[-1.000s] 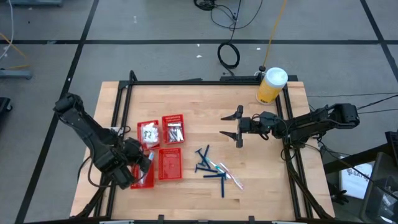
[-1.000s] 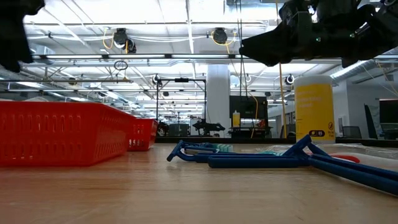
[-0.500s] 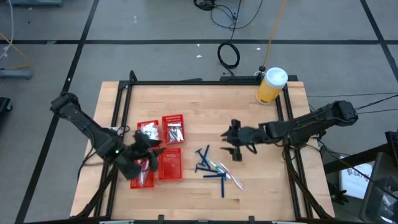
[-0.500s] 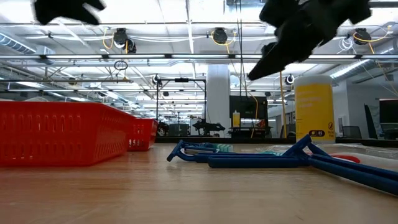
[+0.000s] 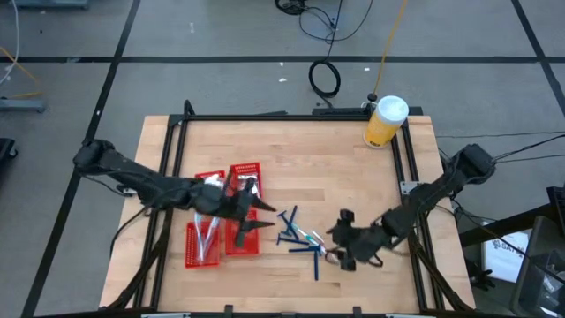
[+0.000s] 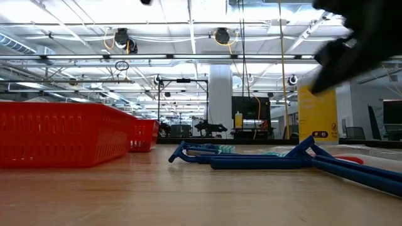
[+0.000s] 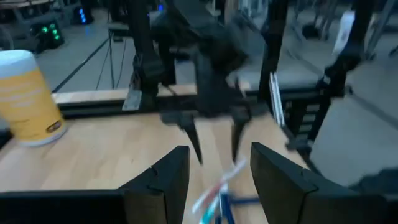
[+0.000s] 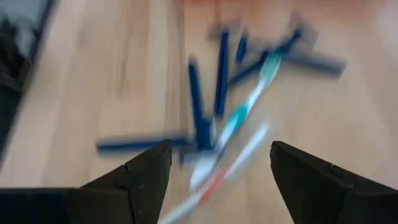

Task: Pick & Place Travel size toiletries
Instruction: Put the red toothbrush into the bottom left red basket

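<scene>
The right gripper [image 5: 346,250] hangs low over the front right part of the tabletop [image 5: 353,185], its two fingers spread wide and holding nothing, just beside the loose pile of toiletries. Its arm reaches in from the right edge of the table, stretched long and slanting forward toward the pile. In the right wrist view the dark fingers [image 8: 146,177] frame the pile from close above.

The left gripper [image 5: 256,215] is stretched out from the table's left side, its arm lying nearly level across the red mesh baskets [image 5: 243,234], the fingers parted and empty, pointing at the pile from the other side. The left wrist view looks past its own fingers [image 7: 163,180] at the right gripper facing it.

A yellow jar [image 5: 385,122] with a white lid stands at the far right corner, well apart from both arms.

On the bare wood between the grippers lie the dark blue razors [image 5: 305,250], crossing one another, with the toothbrushes [image 5: 315,239] touching them. The rear baskets hold small white packets [image 5: 212,184] and silver tubes [image 5: 246,187].
</scene>
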`<state>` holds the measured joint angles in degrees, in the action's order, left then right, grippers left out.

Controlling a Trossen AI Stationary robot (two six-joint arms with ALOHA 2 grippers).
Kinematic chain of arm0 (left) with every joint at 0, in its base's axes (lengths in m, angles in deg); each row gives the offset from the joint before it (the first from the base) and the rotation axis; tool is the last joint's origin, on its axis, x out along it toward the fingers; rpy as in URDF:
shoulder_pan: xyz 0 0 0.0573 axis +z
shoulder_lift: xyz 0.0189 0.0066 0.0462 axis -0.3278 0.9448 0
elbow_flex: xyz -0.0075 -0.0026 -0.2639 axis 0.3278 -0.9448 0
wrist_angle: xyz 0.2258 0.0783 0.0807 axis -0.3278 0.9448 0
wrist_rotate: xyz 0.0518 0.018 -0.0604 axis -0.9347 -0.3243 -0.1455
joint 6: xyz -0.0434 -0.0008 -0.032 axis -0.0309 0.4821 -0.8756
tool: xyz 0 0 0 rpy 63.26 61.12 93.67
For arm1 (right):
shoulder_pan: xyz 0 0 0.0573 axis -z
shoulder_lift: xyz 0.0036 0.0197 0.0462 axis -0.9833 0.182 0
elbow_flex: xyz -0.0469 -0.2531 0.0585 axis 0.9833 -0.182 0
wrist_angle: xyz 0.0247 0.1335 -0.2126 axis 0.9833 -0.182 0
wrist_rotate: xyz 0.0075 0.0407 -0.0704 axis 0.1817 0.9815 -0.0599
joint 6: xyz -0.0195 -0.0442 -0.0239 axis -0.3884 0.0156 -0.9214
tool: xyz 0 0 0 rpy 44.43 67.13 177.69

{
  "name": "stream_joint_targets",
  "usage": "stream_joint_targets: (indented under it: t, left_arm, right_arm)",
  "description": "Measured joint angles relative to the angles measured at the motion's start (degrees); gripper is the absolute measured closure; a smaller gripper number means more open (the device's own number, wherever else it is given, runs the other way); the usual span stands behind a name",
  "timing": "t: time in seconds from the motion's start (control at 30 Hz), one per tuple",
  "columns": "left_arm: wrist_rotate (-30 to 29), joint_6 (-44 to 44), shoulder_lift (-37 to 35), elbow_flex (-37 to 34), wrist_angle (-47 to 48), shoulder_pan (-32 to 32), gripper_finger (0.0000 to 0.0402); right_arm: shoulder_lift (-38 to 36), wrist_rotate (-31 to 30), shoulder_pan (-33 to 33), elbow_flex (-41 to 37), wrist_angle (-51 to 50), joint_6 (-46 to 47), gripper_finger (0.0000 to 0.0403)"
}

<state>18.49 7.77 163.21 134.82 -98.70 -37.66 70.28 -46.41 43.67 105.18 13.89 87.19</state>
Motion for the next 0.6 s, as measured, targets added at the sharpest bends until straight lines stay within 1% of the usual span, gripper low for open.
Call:
stream_joint_targets:
  t: [0.1,0.23,0.33,0.4,0.5,0.6]
  left_arm:
    - [6.6,-0.8,4.0,-3.0,-9.6,4.0,0.0234]
    - [12.7,0.8,8.3,-6.1,-18.2,7.5,0.0234]
    - [16.1,3.6,9.1,-6.7,-21.8,10.2,0.0234]
    - [19.2,4.2,9.1,-6.7,-23.9,12.5,0.0234]
    - [23.9,1.7,9.1,-6.7,-28.3,16.2,0.0234]
    - [24.4,-1.2,9.0,-6.7,-29.1,18.8,0.0248]
  right_arm:
    - [4.5,0.3,-2.6,2.2,-3.2,4.4,0.0143]
    - [8.8,4.5,-3.7,6.2,-11.4,11.1,0.0155]
    - [10.8,7.6,-3.6,7.9,-14.4,13.9,0.0162]
    - [11.9,9.8,-3.3,8.1,-14.3,15.0,0.0165]
    - [13.6,12.0,-2.9,8.1,-14.5,17.8,0.0168]
    - [15.0,12.4,-2.7,8.1,-14.3,20.7,0.0171]
